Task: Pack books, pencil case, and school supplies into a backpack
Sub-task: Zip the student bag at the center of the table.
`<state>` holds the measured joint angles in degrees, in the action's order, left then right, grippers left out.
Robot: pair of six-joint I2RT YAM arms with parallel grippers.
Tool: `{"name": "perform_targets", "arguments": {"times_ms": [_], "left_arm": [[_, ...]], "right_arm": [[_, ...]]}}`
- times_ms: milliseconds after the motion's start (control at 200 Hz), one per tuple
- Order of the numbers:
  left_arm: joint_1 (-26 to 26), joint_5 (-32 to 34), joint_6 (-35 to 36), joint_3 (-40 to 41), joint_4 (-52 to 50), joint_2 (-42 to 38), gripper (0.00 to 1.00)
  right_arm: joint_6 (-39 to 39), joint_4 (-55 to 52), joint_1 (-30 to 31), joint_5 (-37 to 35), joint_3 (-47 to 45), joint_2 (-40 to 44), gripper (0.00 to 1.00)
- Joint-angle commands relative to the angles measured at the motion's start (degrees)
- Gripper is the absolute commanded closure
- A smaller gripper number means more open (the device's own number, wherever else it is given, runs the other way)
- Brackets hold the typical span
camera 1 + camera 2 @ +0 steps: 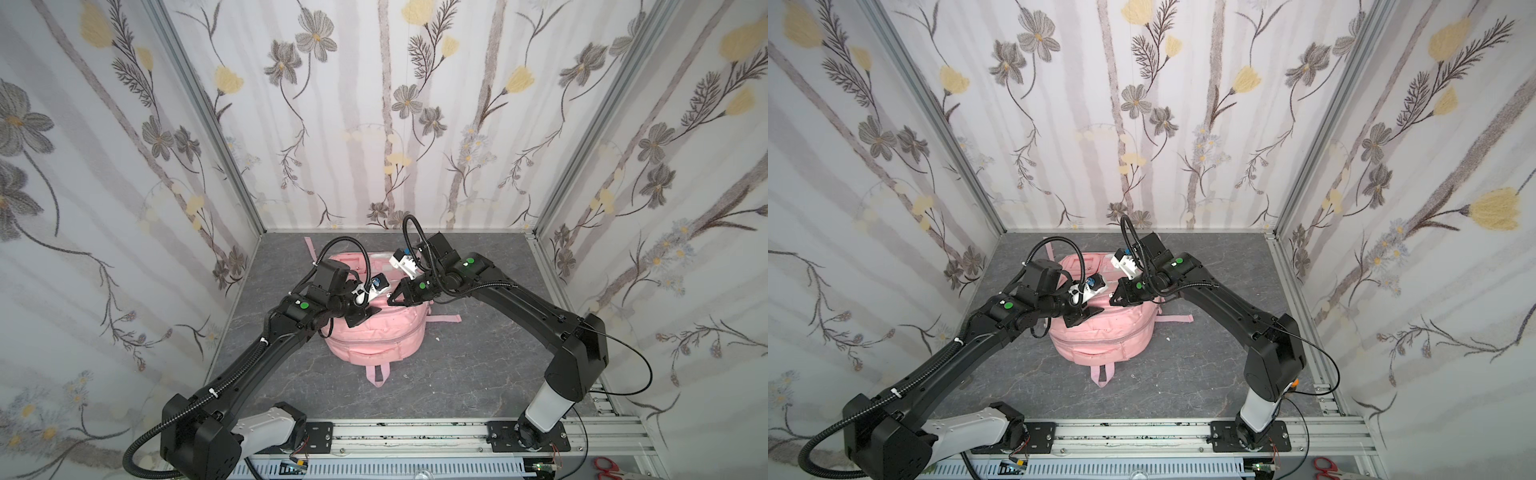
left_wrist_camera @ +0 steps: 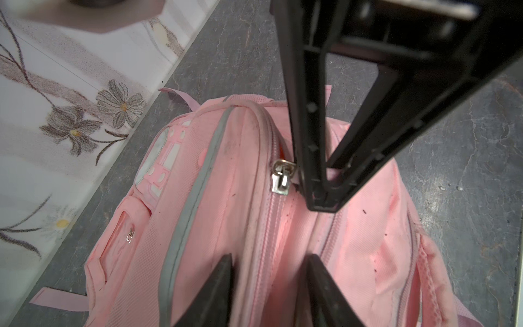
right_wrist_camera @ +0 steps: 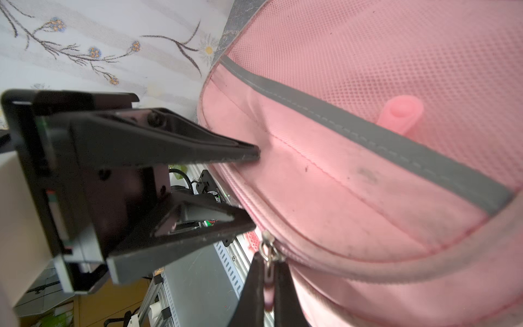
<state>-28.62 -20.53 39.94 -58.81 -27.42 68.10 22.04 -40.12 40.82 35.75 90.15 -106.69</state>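
Backpack (image 1: 374, 340) sits mid-table, no books or case in sight, so I'd say you're zipping up. Your right gripper (image 2: 322, 198) is clenched on the pink tab by the zipper slider (image 2: 281, 178). Left gripper (image 2: 270, 256) straddles the seam, jaws apart; can't tell if it's pinching. Next: steady pull along the track. Open table (image 1: 478, 374) in front, back wall's close.

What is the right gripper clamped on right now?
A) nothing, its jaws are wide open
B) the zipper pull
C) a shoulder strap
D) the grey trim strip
B: in the right wrist view the right gripper is shut on the zipper pull at the seam of the backpack, with the pull's pink tab pinched between the jaws.
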Motion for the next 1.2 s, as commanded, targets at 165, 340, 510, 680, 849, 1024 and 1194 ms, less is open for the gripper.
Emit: {"name": "perform_targets", "arguments": {"times_ms": [165, 340, 510, 680, 849, 1024, 1194], "left_arm": [[0.23, 2.16, -0.78, -1.16, 1.27, 0.36, 0.39], [0.39, 0.75, -1.27, -3.00, -1.80, 0.81, 0.40], [1.18, -1.82, -2.21, -3.33, -2.73, 0.66, 0.41], [2.16, -4.56, -3.98, -3.11, -1.56, 0.87, 0.32], [2.24, -6.80, -3.05, -3.76, -2.02, 3.29, 0.40], [2.25, -5.23, -3.17, -3.40, -0.07, 5.11, 0.46], [2.24, -2.69, -4.06, -3.86, 2.13, 6.14, 0.71]], "right_arm": [[-1.23, 2.76, -0.03, 1.34, 0.31, 0.68, 1.00], [-1.34, 2.84, -0.03, 1.25, 0.56, 0.44, 1.00], [-2.44, 2.62, -0.04, 0.99, -0.49, -0.84, 1.00], [-2.53, 3.17, -0.06, 1.50, -0.47, -1.23, 1.00], [-2.37, 3.43, -0.08, 1.78, -0.50, -1.08, 1.00], [-2.27, 3.49, -0.11, 2.54, -0.30, -0.53, 1.00], [-2.41, 3.37, -0.64, 3.19, -0.80, 0.12, 1.00]]}}
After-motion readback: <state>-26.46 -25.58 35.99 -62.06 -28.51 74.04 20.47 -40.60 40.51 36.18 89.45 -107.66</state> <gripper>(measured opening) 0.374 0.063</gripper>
